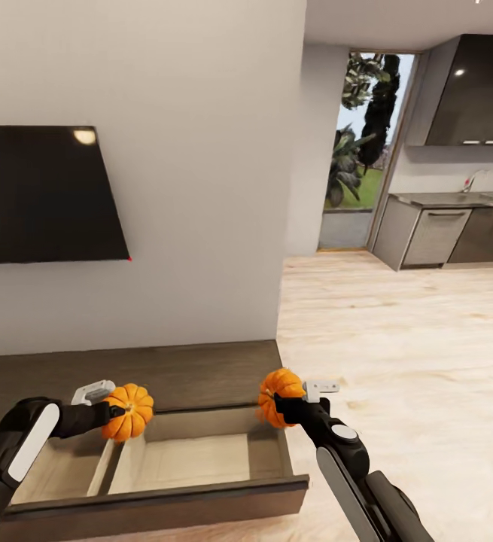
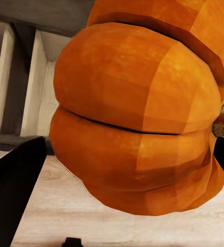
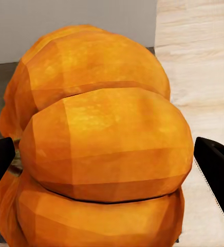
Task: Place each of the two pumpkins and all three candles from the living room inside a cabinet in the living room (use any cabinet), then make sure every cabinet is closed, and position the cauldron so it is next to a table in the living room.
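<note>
**Two pumpkins in hand, drawer open — how I'd drop them in clean**

Nearest to me, at 6 o'clock, the cabinet has its drawer pulled out, pale inside, with a divider splitting it into two bays. Nothing in there yet as far as I can see.

My left tool is clamped on one pumpkin, hanging over the divider, around 7 o'clock. In the left wrist view that pumpkin sits between the dark fingers with the drawer bays behind it. My right tool is clamped on the other pumpkin, at about 5 o'clock, right over the drawer's right wall, maybe slightly outside it.

My take: the right one needs to come in toward 6 o'clock before letting go, or it could clip the wall and roll onto the floor. The left should pick a bay and shift off the divider. Go low before releasing, these things are round and will roll.

Further out at 11 o'clock is the TV; the kitchen is way off at 2 o'clock.
</note>
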Motion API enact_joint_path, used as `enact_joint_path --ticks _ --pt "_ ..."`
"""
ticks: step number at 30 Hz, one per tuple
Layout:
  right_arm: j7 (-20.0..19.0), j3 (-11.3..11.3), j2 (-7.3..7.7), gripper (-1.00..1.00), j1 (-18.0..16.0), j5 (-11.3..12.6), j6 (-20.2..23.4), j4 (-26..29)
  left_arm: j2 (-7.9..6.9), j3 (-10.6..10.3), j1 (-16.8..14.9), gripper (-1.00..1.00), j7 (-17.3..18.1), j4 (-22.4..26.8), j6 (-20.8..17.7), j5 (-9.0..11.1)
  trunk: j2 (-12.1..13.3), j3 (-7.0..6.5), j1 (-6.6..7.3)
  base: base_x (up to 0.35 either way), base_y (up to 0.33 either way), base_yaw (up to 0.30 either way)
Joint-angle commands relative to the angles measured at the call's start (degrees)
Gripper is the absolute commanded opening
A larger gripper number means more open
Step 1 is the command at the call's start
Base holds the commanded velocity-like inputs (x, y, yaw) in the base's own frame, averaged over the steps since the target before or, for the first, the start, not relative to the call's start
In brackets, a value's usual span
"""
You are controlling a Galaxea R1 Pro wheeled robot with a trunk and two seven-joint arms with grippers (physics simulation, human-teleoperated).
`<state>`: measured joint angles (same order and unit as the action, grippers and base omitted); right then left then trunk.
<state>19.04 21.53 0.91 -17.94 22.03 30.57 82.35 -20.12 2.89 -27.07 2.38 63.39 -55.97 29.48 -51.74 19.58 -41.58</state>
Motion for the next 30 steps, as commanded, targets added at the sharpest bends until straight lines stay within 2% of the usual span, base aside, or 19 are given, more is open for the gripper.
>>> enact_joint_path --ticks 1,5,11,15,19,30 --pt "0.6 0.2 0.05 -1.0 -0.1 0.6 0.1 0.0 0.0 0.1 0.0 -1.0 0.3 0.1 -0.3 0.0 -0.1 0.04 -0.02 0.14 0.045 -0.275" --pt "0.6 0.2 0.02 -1.0 -0.1 0.6 0.1 0.0 0.0 0.1 0.0 -1.0 0.3 0.1 -0.3 0.0 -0.1 -0.05 -0.02 0.156 0.09 -0.241" --pt "0.6 0.2 0.02 -1.0 -0.1 0.6 0.1 0.1 0.0 0.1 0.0 -1.0 0.3 0.0 -0.3 0.1 -0.1 -0.07 -0.02 0.026 0.016 -0.043" --pt "0.7 1.9 -0.02 -1.0 -0.1 0.5 0.0 0.1 0.0 0.1 0.0 -1.0 0.3 0.0 -0.3 0.2 -0.1 -0.07 -0.02 -0.048 0.051 -0.003" --pt "0.7 2.5 -0.02 -1.0 -0.1 0.4 -0.9 0.0 0.0 0.1 0.0 -1.0 0.3 0.1 -0.3 0.1 -0.1 -0.07 -0.02 -0.013 0.016 0.004" --pt "0.7 2.5 0.03 -1.0 -0.1 0.5 -1.2 0.0 0.0 0.1 0.0 -1.0 0.2 0.0 -0.3 0.2 -0.1 -0.07 -0.02 0.054 0.07 0.193"
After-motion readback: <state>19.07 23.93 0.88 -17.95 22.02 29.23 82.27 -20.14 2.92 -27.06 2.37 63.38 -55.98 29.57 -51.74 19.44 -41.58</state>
